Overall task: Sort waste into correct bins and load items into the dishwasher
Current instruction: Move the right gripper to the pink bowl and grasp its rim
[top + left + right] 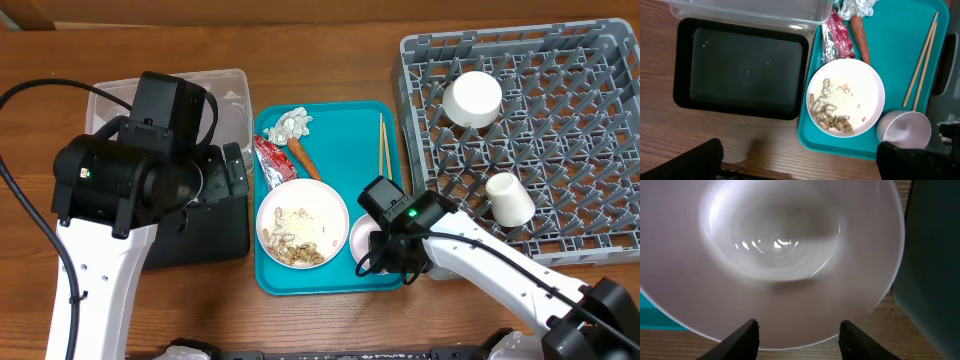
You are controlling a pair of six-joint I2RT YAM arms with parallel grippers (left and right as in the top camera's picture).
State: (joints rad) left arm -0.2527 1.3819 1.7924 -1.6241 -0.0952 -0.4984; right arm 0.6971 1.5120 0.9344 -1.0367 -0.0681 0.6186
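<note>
1. Over the near right corner of the teal tray point(350, 110), the right gripper point(799, 335) is held just above the pink bowl point(790, 255). Its fingers point(742, 337) are seen spread apart, and nothing is gripped.
2. From overhead that bowl is mostly covered by the arm. Its shiny inside is shown best by the right wrist camera.
3. The left gripper point(800, 165) is seen above the black tray point(742, 65), which lies against the clear tub point(235, 95). Its fingers are set wide at the lower corners of its own view, and nothing is held.
4. In the left wrist view the plate point(845, 97) is seen close, with beige scraps point(830, 112) heaped toward its left side. The chopsticks point(922, 60) lie side by side to its right on the teal tray.
5. At the tray's far end the crumpled wrapper point(290, 125), the red packet point(270, 160) and the carrot piece point(306, 160) are bunched together.
6. The dish rack point(580, 130) is shown from overhead, with an upturned white bowl point(472, 98) and a small cup point(510, 199) in it.
</note>
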